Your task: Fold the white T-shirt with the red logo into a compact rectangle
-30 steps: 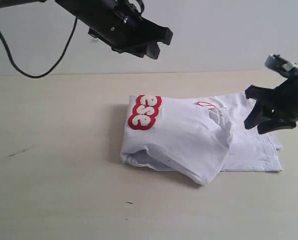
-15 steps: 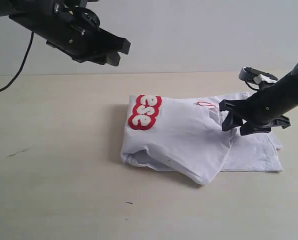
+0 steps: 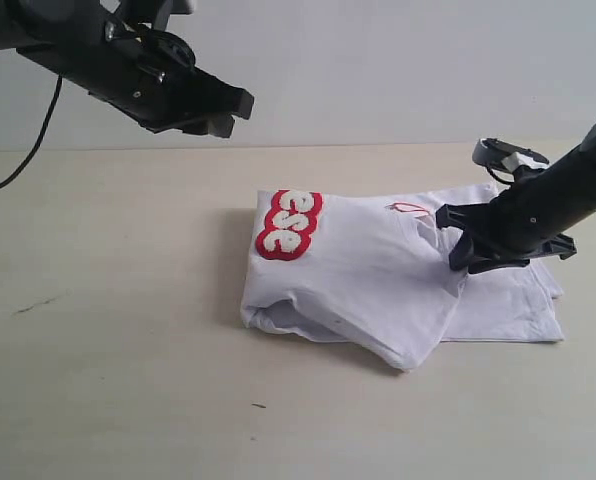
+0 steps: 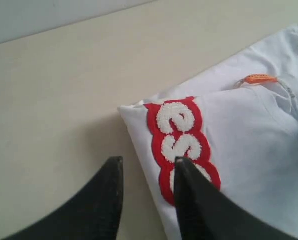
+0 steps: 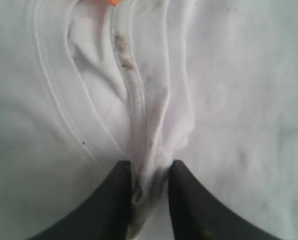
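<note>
Shirt: the white T-shirt (image 3: 378,285) lies partly folded and bunched on the tan table (image 3: 108,350), right of the middle in the exterior view.
Lettering: the red logo (image 3: 290,223) faces up at the shirt's folded left edge.
Tag: an orange neck tag (image 4: 259,78) lies by the collar.
Left arm: the left gripper (image 3: 234,112) hangs in the air well above the table, jaws spread, nothing between them.
Right arm: the right gripper (image 5: 149,167) is down on the shirt's right part, pinching a ridge of white cloth near the collar.
</note>
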### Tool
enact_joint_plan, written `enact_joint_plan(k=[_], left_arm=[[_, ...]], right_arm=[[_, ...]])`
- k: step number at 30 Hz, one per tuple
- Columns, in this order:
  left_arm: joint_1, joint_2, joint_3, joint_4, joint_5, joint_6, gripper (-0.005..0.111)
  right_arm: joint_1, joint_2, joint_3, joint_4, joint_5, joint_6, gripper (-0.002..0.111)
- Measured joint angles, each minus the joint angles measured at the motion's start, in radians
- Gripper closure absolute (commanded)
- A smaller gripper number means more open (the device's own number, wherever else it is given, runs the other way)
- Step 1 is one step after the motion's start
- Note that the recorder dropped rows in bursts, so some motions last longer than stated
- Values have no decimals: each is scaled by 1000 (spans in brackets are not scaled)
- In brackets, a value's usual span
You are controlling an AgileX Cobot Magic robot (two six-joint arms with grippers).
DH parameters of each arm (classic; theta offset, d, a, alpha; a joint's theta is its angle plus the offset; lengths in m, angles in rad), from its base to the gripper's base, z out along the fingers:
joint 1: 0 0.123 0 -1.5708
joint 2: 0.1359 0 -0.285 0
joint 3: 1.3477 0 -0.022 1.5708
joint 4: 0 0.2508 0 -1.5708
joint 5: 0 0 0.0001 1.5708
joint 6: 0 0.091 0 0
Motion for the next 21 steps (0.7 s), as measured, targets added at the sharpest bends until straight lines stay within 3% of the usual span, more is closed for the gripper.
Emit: enact_joint_plan(k=[2,5,12,21], left_arm=[[0,0,0,0,2,0,72],[0,0,0,0,8,0,72],[0,0,0,0,10,1,72],[0,0,0,0,12,1,72]], right_arm=[[0,15,0,0,15,-4,67],[0,23,0,27,26,-8,68],[0,32,0,74,32,-87,108],[0,-12,-4,66,51,-135,108]])
